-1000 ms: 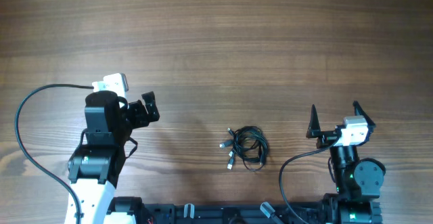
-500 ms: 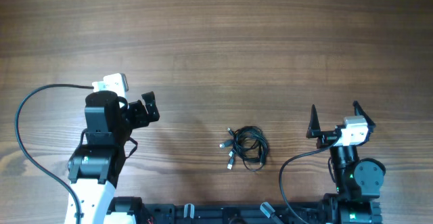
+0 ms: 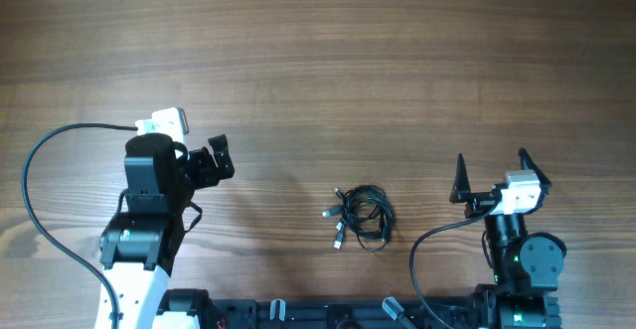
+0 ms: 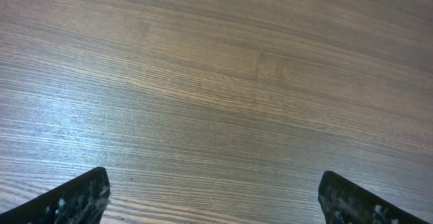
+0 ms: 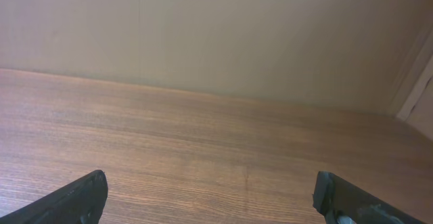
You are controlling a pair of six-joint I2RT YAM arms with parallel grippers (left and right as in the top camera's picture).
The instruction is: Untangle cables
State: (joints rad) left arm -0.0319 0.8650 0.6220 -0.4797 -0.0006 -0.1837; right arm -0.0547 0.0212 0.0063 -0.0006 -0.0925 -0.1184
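The cables (image 3: 362,217) lie in a small tangled black bundle on the wooden table, near its front edge at the middle, with silver-tipped plug ends sticking out on the left. My left gripper (image 3: 217,159) hangs well to the left of the bundle, open and empty. My right gripper (image 3: 492,174) stands to the right of it, also open and empty. In the left wrist view the left gripper (image 4: 216,193) shows only bare wood between its fingertips. The right wrist view has the right gripper (image 5: 213,193) over bare wood too. Neither wrist view shows the cables.
A thick black arm cable (image 3: 45,160) loops over the table at the far left. The black base rail (image 3: 328,314) runs along the front edge. A beige wall (image 5: 216,34) rises behind the table's far edge.
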